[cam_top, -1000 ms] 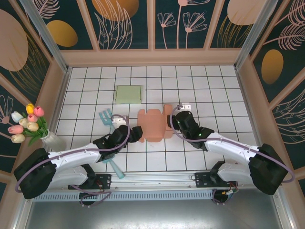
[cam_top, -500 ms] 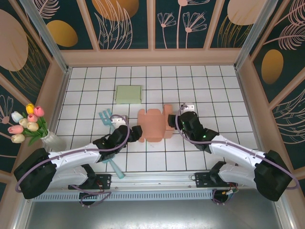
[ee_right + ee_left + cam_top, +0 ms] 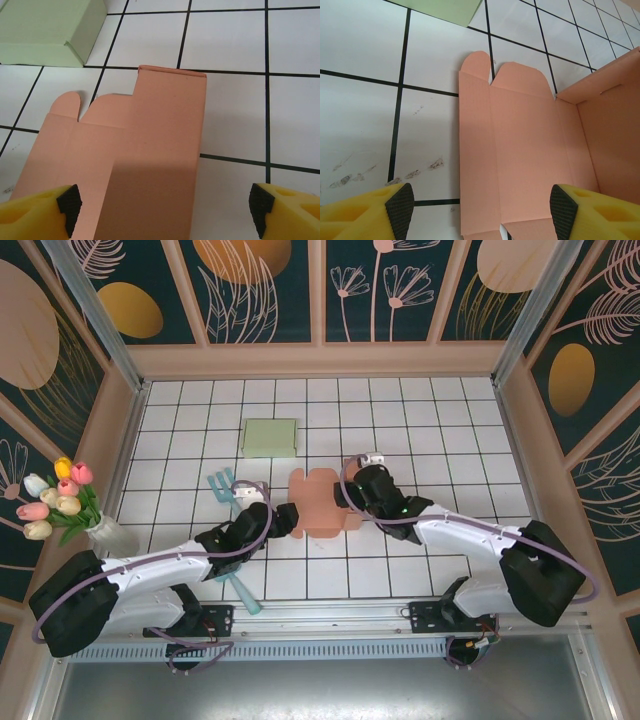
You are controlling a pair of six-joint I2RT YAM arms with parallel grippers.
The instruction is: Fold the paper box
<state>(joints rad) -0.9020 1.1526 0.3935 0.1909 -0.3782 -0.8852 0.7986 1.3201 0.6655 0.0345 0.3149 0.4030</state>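
Because both sets of jaws stand wide apart, the left gripper (image 3: pixel 288 518) and right gripper (image 3: pixel 346 495) grip nothing. The paper box (image 3: pixel 322 502) lies on the table (image 3: pixel 450 420) between them, 1 wall raised. Risk: pushing a flap unbraced could slide the light card or drop that wall flat.

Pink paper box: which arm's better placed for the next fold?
Right, probably. The right gripper is open over the pink paper box's raised side panel, ready to push it. The left gripper, also open, straddles a flat flap.
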